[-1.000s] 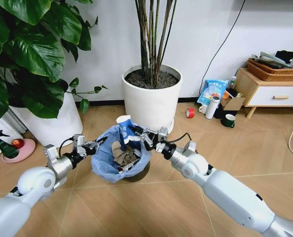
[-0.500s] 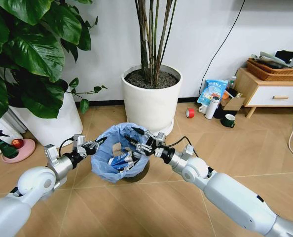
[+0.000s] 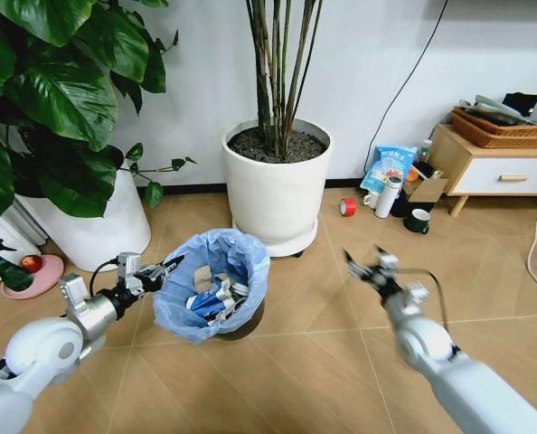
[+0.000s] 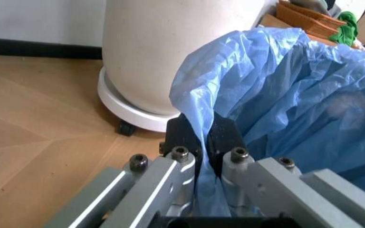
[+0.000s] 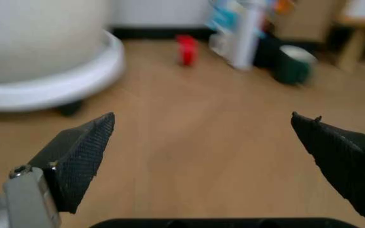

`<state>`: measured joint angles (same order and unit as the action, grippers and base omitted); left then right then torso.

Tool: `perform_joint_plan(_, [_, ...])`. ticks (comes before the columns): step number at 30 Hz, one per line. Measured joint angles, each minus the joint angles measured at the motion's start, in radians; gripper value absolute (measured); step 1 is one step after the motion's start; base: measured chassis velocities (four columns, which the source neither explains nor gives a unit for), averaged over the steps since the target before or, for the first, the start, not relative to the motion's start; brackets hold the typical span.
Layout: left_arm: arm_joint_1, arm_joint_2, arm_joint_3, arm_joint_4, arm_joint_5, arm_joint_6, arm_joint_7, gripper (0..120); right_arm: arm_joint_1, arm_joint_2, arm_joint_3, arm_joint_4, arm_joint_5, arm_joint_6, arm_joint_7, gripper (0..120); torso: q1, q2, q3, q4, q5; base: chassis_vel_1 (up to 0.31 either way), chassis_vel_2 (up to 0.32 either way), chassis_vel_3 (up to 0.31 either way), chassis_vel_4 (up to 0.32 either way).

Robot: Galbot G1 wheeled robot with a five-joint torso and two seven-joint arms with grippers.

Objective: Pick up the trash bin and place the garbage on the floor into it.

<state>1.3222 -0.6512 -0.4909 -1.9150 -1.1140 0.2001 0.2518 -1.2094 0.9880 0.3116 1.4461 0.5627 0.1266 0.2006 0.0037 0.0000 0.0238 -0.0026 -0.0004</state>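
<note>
Two pincers are at work. Left pincer is clamped together on the rim of the small round black trash bin lined with baggy light-blue plastic, pinching liner and edge on the side nearest the robot's left arm. Right pincer hangs with its fingers wide apart and nothing between them, above bare tan herringbone wood-look floor, well to the right of the bin. Inside the bin lies the garbage: crumpled brown and white paper and a blue-white wrapper. Such a bin likely weighs little; its liner is soft and slippery, so gripping film and stiff rim together seems safest.
</note>
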Motion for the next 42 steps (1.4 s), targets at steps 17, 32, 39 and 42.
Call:
perform_joint_plan(17, [0.006,-0.001,-0.015,-0.011,-0.002,-0.002,0.000,0,-0.041,0.151,0.155,-0.266,-0.084,-0.033,0.057,100,0.000,0.000,0.000,0.0003,-0.0004,0.000,0.000,0.000,0.000])
perform_joint_plan(32, [0.005,-0.007,-0.013,-0.006,-0.002,-0.003,-0.001,0,0.054,0.172,0.135,-0.391,-0.075,-0.060,0.046,73,0.000,0.000,0.000,0.0004,-0.0004,0.000,0.000,0.000,0.000])
perform_joint_plan(39, [0.002,-0.006,-0.013,-0.005,-0.003,-0.003,-0.001,0,0.063,0.175,0.127,-0.401,-0.068,-0.076,0.047,45,0.000,0.000,0.000,0.0003,-0.0004,0.000,0.000,0.000,0.000])
perform_joint_plan(42, [0.003,-0.006,-0.015,-0.005,-0.003,-0.003,-0.001,0,0.064,0.174,0.126,-0.401,-0.068,-0.077,0.047,36,0.000,0.000,0.000,0.0003,-0.0003,0.000,0.000,0.000,0.000])
